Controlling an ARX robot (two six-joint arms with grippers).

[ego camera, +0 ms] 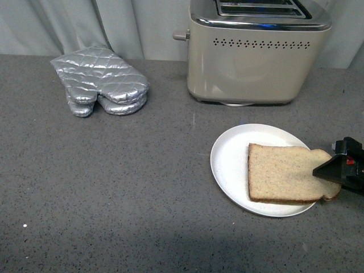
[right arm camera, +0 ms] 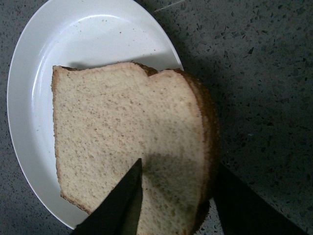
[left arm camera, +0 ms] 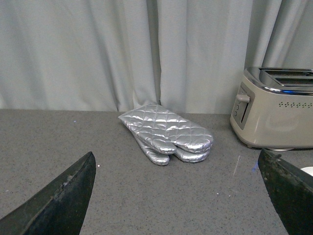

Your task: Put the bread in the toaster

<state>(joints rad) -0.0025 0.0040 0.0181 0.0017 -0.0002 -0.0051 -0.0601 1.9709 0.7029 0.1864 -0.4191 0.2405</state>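
1. The left gripper (left arm camera: 176, 159) hung wide open, empty, over the speckled grey counter (ego camera: 114, 193).
2. The right gripper (right arm camera: 178, 169) straddled the bread (ego camera: 281, 173) at its rounded, overhanging end, jaws parted, unclamped.
3. Pale with a darker crust, it lay flat on a plate (ego camera: 227, 153).
4. Beyond open counter stood a mitt (ego camera: 102, 85), the toaster (ego camera: 256, 68) and a curtain (left arm camera: 73, 54).

1 bread slice (ego camera: 281, 173), 1 white plate (ego camera: 227, 156), 1 toaster (ego camera: 256, 68), 2 slots (ego camera: 259, 7) in its top, 1 side lever (ego camera: 181, 35). Silver oven mitts (ego camera: 102, 79): looks like 2 stacked, not sure.
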